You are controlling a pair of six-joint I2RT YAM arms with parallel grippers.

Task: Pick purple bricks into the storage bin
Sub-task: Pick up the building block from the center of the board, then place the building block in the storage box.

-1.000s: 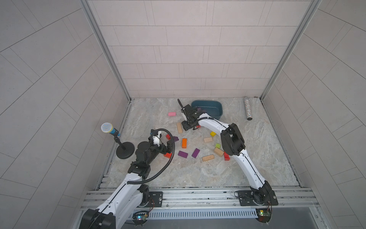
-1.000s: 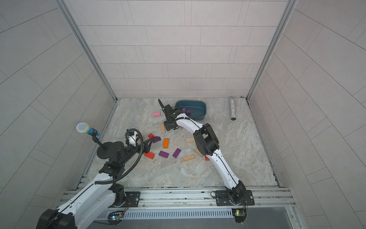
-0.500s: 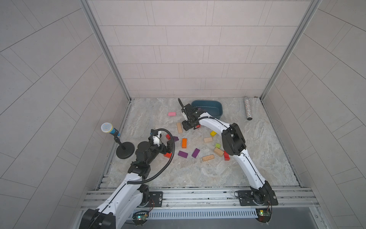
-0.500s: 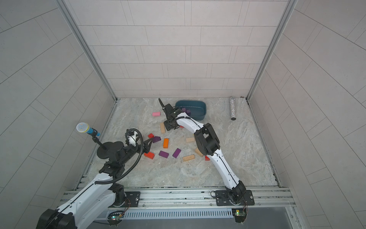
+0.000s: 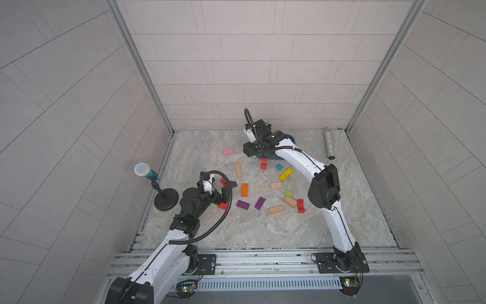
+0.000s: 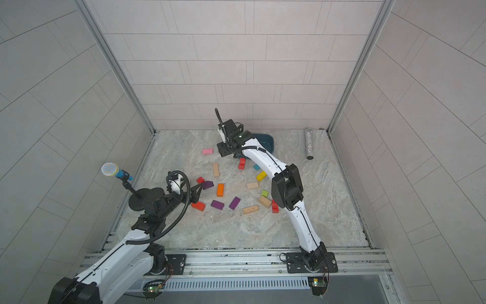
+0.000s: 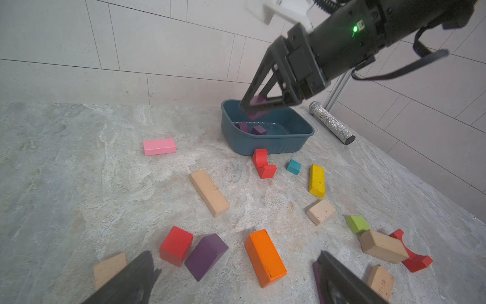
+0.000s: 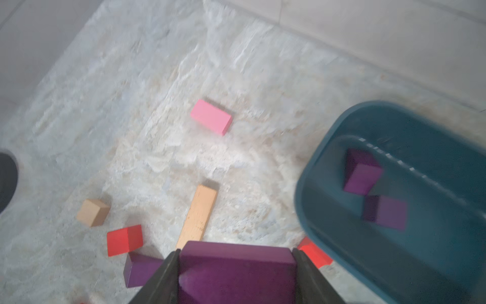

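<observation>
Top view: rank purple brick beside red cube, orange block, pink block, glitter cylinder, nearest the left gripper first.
1. purple brick, at the left gripper
2. orange block, just beyond it
3. pink block, farther back
4. glitter cylinder, back corner

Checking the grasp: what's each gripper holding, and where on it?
Right gripper holds a purple brick, jaws on its two opposite sides, one end poking past them. Left gripper: jaws open, nothing held.
</observation>
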